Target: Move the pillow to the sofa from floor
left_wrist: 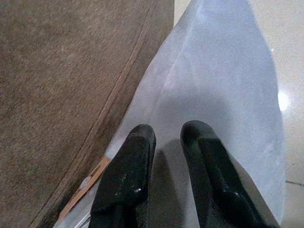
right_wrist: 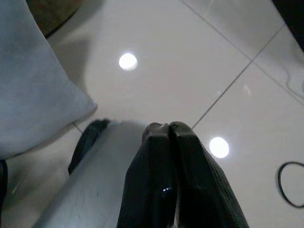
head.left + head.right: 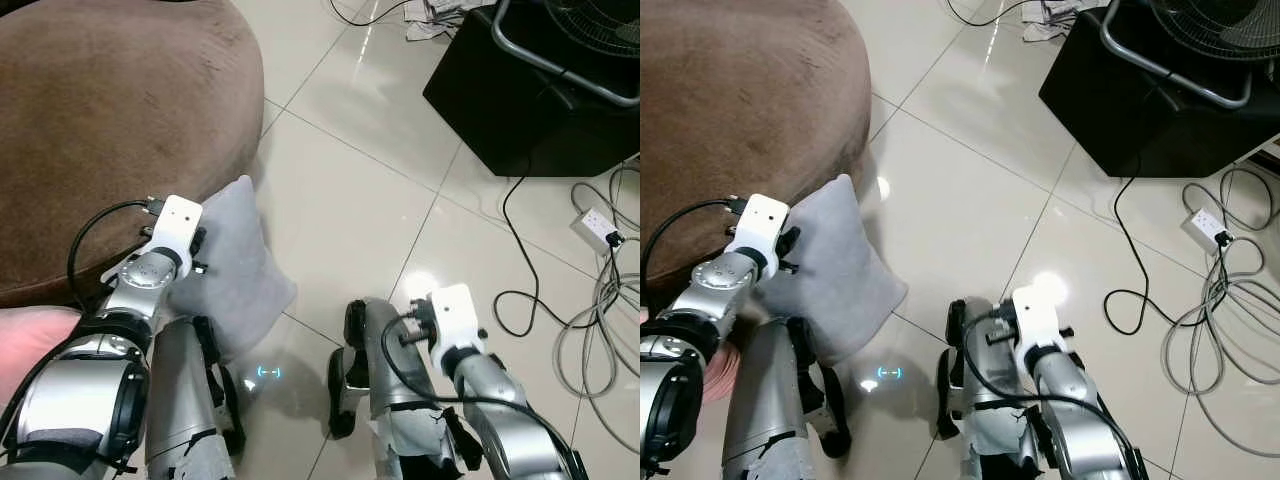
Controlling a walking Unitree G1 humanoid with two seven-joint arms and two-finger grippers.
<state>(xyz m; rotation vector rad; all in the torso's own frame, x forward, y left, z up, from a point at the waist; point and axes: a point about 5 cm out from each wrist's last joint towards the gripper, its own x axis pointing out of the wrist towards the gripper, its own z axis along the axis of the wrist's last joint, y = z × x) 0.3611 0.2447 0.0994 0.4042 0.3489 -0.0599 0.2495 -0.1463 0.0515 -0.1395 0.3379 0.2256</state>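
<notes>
While propped on glossy white tile floor [image 3: 360, 210], soft grey fabric pillow [image 3: 235, 270] leans against rounded brown suede sofa [image 3: 110, 120]. Left gripper [image 1: 167, 137] over pillow face, fingers slightly parted. Right gripper [image 2: 169, 129] closed, empty, above floor. Black box [image 3: 520, 100], white cables [image 3: 600, 300] well apart.

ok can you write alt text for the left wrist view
The left gripper, its two black fingers slightly apart, is over a light grey pillow. The pillow leans against the side of a brown sofa, with pale floor tile at the far edge.
</notes>
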